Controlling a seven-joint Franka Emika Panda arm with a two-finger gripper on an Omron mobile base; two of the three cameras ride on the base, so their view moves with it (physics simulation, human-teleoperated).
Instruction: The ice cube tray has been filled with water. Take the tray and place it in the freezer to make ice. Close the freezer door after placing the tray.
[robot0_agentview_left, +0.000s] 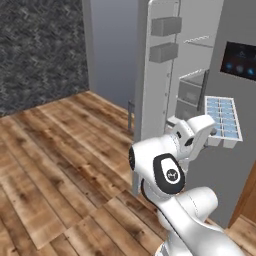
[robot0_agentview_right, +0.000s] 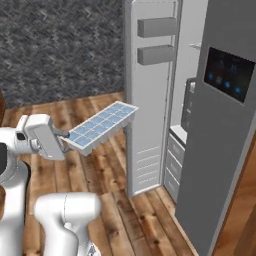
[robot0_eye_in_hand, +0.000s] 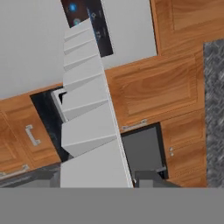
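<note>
Tray: white ice cube tray (robot0_agentview_right: 102, 126), two rows pale-blue water (robot0_agentview_right: 107, 119) cells | hand (robot0_agentview_right: 64, 138) pinching one end | freezer door (robot0_agentview_right: 147, 95) open

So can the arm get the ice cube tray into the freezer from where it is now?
Probably yes. The freezer door stands wide open, and nothing blocks the freezer shelves. The hand holds the ice cube tray out on the door's inner side, so it need not swing around the door's edge first.
</note>
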